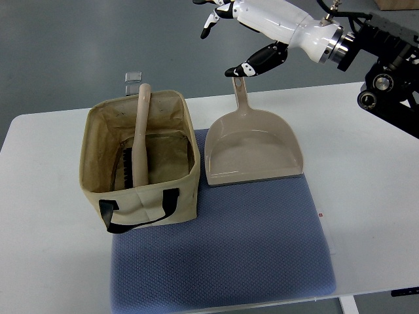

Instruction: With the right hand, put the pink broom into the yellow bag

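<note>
A blue mat (pixel 222 255) is spread on the white table (pixel 373 196), nearest the camera. The bag (pixel 141 167) is set on the mat's far left corner, upright and open at the top, its fabric a pale yellowish beige with a black strap (pixel 137 212) hanging across its near face. The broom (pixel 142 134) is seen standing inside the bag, brush end down near the bottom, with dark bristles to the left of the shaft; its handle is tilted toward the bag's far rim and sticks out slightly above it. The colour of the broom appears pale pinkish beige. A dustpan (pixel 252 147) is laid flat just to the right of the bag, partly on the mat, with its handle pointed away from the camera. A small clear object (pixel 133 77) is seen on the table just beyond the bag. Above and beyond the dustpan handle, the right hand (pixel 245 36) is raised in the air, fingers loosely spread, with nothing held.
</note>
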